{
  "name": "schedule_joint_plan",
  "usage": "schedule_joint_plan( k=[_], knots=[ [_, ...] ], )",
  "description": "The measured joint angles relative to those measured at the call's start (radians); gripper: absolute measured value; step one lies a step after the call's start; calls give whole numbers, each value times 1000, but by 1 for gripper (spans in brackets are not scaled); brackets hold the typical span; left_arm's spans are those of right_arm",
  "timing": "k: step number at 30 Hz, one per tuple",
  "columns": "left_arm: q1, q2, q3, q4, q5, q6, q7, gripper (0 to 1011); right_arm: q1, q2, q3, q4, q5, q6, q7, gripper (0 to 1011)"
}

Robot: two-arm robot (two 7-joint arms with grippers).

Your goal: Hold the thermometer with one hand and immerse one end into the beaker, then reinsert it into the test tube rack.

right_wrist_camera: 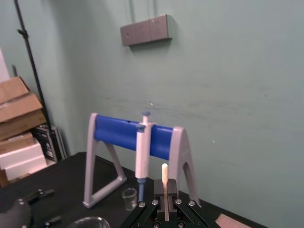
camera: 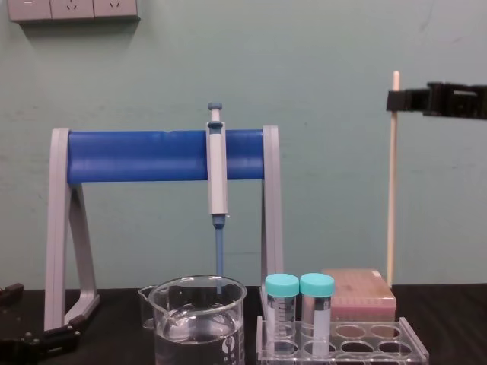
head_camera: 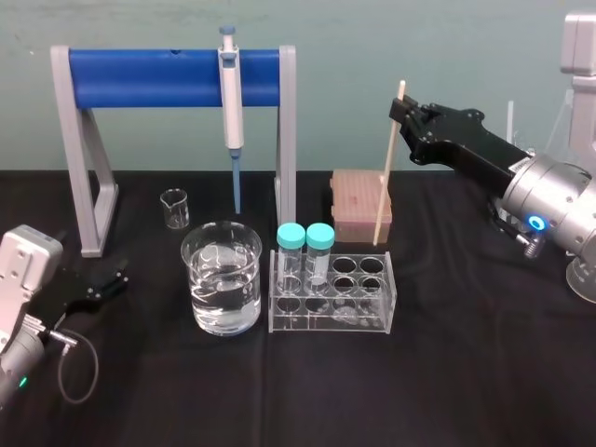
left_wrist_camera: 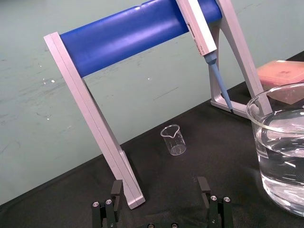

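The thermometer (head_camera: pixel 389 168) is a thin cream-white rod hanging nearly upright at the right, and my right gripper (head_camera: pixel 402 115) is shut on it near its top end. Its lower tip is in the air above the back right of the clear test tube rack (head_camera: pixel 372 321), in front of the pink box. From the chest the thermometer (camera: pixel 393 190) hangs from that gripper (camera: pixel 396 101). The right wrist view has the rod (right_wrist_camera: pixel 165 183) sticking up between the fingers. The water-filled beaker (head_camera: pixel 222 277) stands left of the rack. My left gripper (left_wrist_camera: pixel 160 190) rests open at the table's left.
A grey and blue stand (head_camera: pixel 168 79) at the back holds a pipette (head_camera: pixel 229 102) whose blue tip hangs behind the beaker. A small clear beaker (head_camera: pixel 174 207) sits under the stand. A pink box (head_camera: pixel 358 207) is behind the rack. Two teal-capped tubes (head_camera: pixel 305 238) stand in the rack's left holes.
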Motion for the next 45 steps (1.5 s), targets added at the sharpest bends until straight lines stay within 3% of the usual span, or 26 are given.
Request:
schedule_joint_plan(
  k=[7, 26, 45],
  knots=[
    [0, 0, 0, 0, 0, 0, 0, 1004, -4, -12, 1, 32, -26, 12, 10, 38],
    [0, 0, 0, 0, 0, 0, 0, 1004, -50, -6, 1, 21, -40, 35, 45, 38],
    [0, 0, 0, 0, 0, 0, 0, 1004, -28, -34, -21, 95, -95, -13, 91, 38]
  ],
)
